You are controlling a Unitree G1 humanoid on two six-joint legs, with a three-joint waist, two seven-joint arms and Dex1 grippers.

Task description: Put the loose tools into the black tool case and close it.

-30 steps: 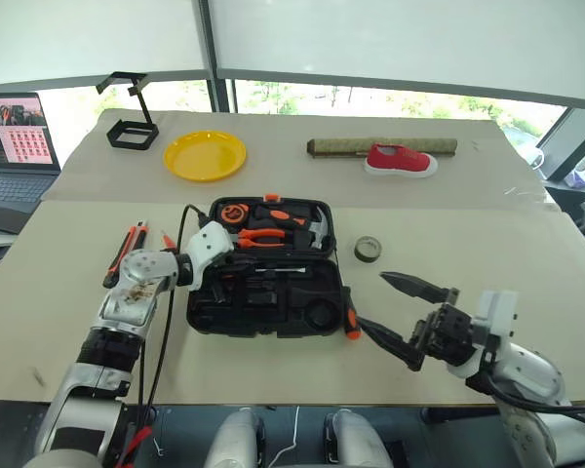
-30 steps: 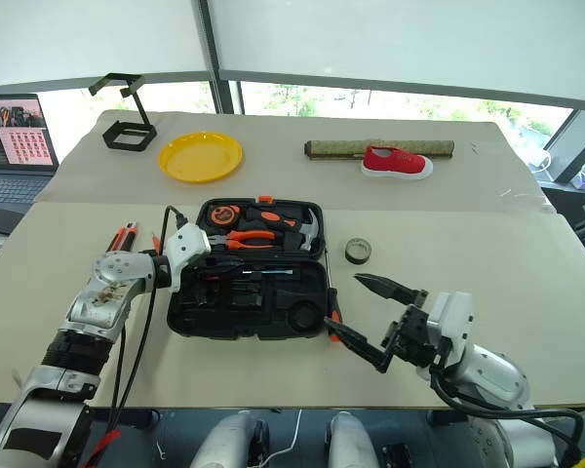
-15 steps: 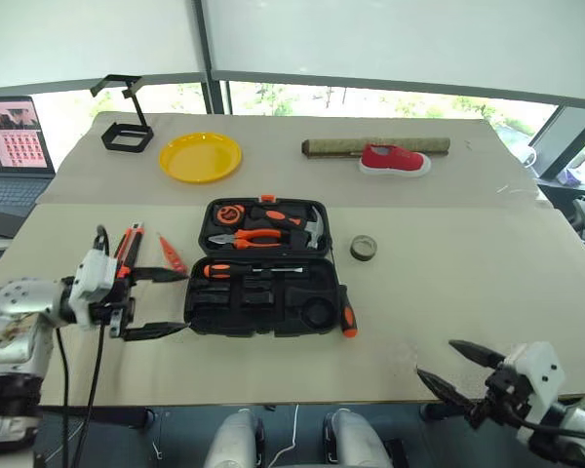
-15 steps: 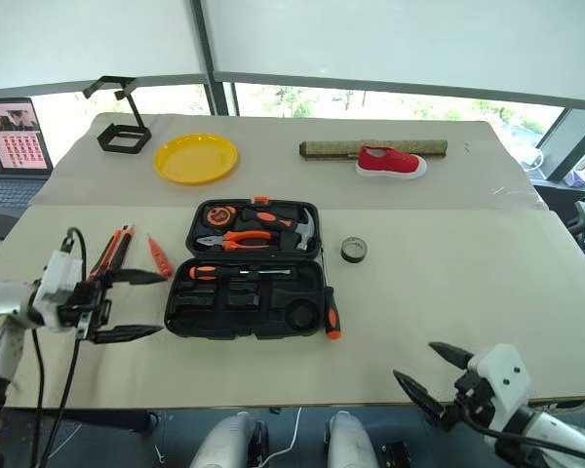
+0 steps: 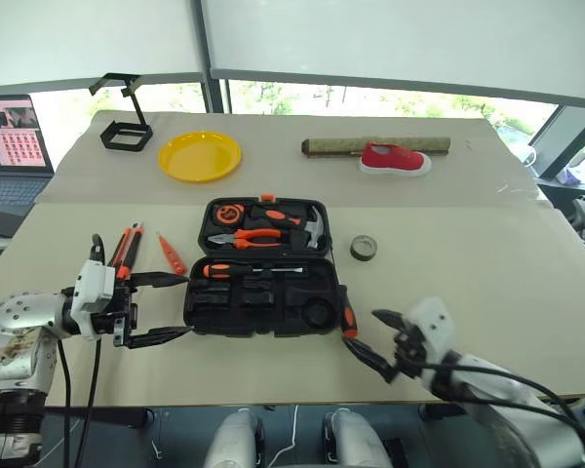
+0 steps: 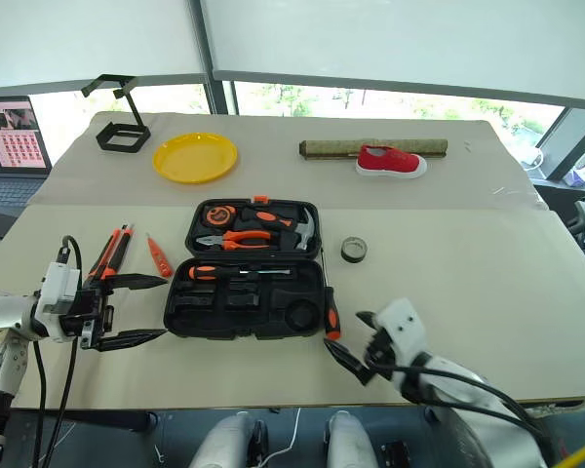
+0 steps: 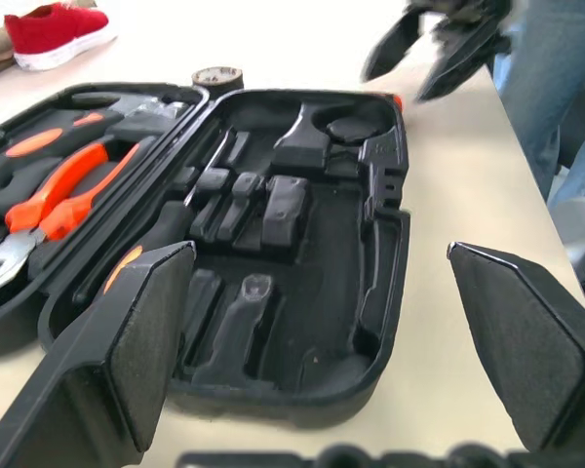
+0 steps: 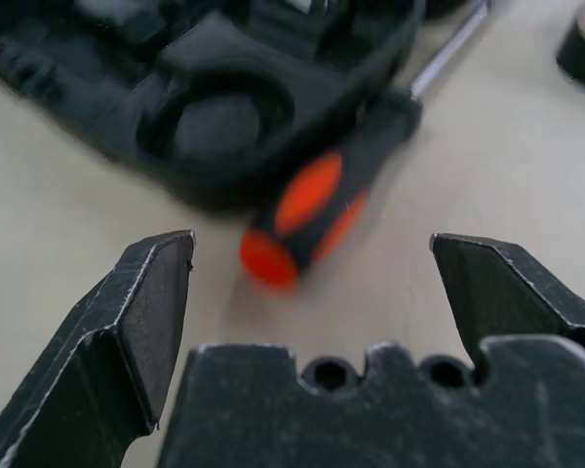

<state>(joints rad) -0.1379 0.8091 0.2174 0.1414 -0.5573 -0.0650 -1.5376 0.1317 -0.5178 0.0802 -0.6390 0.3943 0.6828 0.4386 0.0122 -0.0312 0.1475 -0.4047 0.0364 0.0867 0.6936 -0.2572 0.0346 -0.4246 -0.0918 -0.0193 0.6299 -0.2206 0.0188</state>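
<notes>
— Since the earlier frames, what changed?
— Left gripper (image 5: 158, 307) had withdrawn from the flat black plastic hinged tool case (image 5: 261, 281), jaws spread wide, holding nothing. Right gripper (image 5: 380, 338) had come in beside the black-and-orange-handled screwdriver (image 5: 347, 314).

— Left wrist view?
— Case (image 7: 273, 234) lay open on the beige table (image 7: 448, 244); orange-handled pliers (image 7: 49, 195) sat in its lid.

— Right wrist view?
— Jaws stood fully apart, empty, either side of the screwdriver handle (image 8: 317, 210), which touched the case edge.
</notes>
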